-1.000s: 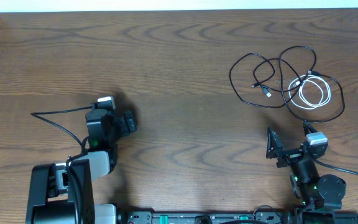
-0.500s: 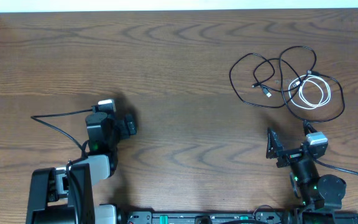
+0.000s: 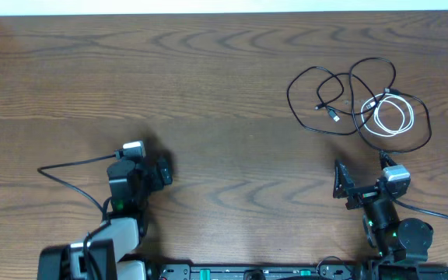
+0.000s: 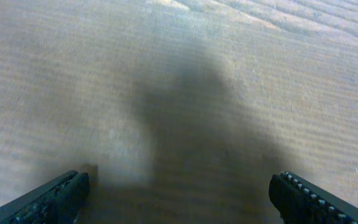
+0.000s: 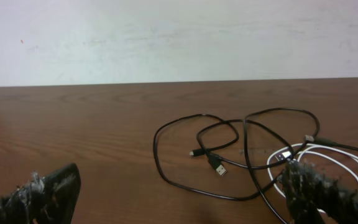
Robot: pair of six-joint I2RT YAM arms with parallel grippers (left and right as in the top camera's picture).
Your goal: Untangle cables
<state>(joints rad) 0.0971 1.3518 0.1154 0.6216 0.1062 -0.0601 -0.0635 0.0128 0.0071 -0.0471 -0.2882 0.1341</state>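
Right gripper [image 5: 180,180]: fingers spread wide, nothing between them, well above the table [image 3: 224,78] and facing the cables. Left gripper [image 4: 178,183]: likewise spread wide and empty, with only bare wood and its own shadow beneath it, on the opposite side of the table and well apart from the cables.

Beyond the right gripper, at the table's far right, lie the two cords in one loose heap. The black cable [image 5: 155,149] is the longer. It runs in several broad, open loops that cross one another, and its two plug ends [image 3: 334,117] lie near each other inside the largest loop. The white cable [image 3: 411,117] is wound into a small, tight coil of a few turns at the right of the heap. Strands of the black cable pass across this coil, so the two cords overlap; which lies over which at each crossing cannot be told.

Progress, as judged from this arrangement: the task is at its start. Neither cord is held, lifted or drawn apart. What is left is the whole separation, namely freeing the white coil from the black loops and laying each cord by itself.
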